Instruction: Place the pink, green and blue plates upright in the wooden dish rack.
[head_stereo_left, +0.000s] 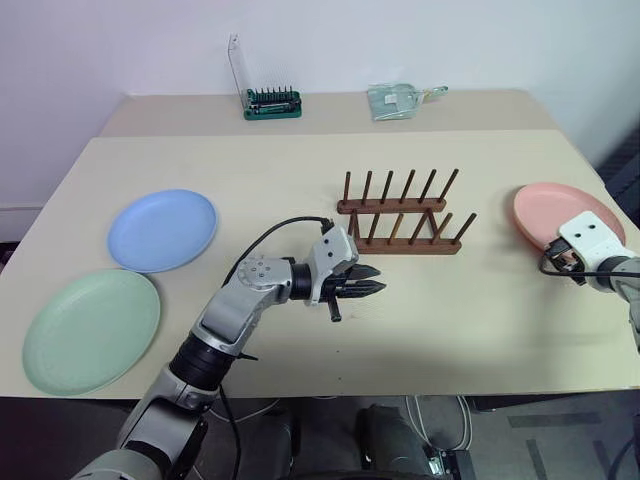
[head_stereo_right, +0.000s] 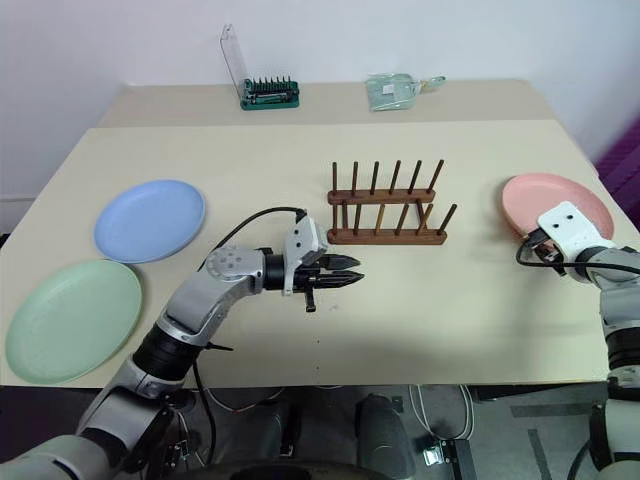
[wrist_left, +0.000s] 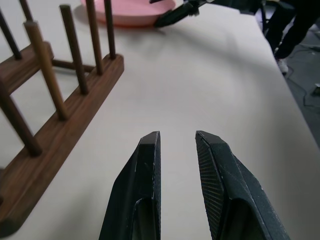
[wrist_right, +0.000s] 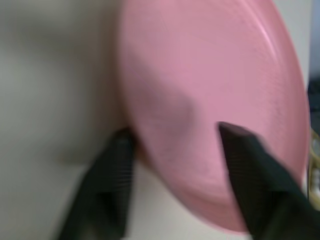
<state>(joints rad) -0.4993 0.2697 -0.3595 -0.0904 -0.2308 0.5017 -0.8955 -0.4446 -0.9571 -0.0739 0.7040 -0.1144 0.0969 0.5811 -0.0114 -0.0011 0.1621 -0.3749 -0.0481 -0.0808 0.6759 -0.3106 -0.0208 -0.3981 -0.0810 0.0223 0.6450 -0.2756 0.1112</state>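
We see the rack (head_stereo_left: 400, 215) standing empty near the middle of the table (head_stereo_left: 300, 160), its pegs upright in two rows. None of the three plates is in it. The pink plate (head_stereo_left: 545, 208) lies flat near the table's right edge, well apart from the rack. The blue plate (head_stereo_left: 162, 229) lies flat on the left side, and the green plate (head_stereo_left: 90, 330) lies just in front of it at the near left corner, the two rims close together.

The right gripper (wrist_right: 172, 145) is at the pink plate's near rim. In its wrist view the fingers stand apart, one beside the rim over the table and the other over the plate's face; we cannot tell whether either finger touches the plate.

The left gripper (head_stereo_left: 365, 282) hovers over bare table in front of the rack, pointing to the right. Its fingers (wrist_left: 145, 170) are slightly apart with nothing between them.

At the far edge we see a green bit case (head_stereo_left: 272, 103) with its clear lid raised, and a small clear packet (head_stereo_left: 395, 100) to its right.
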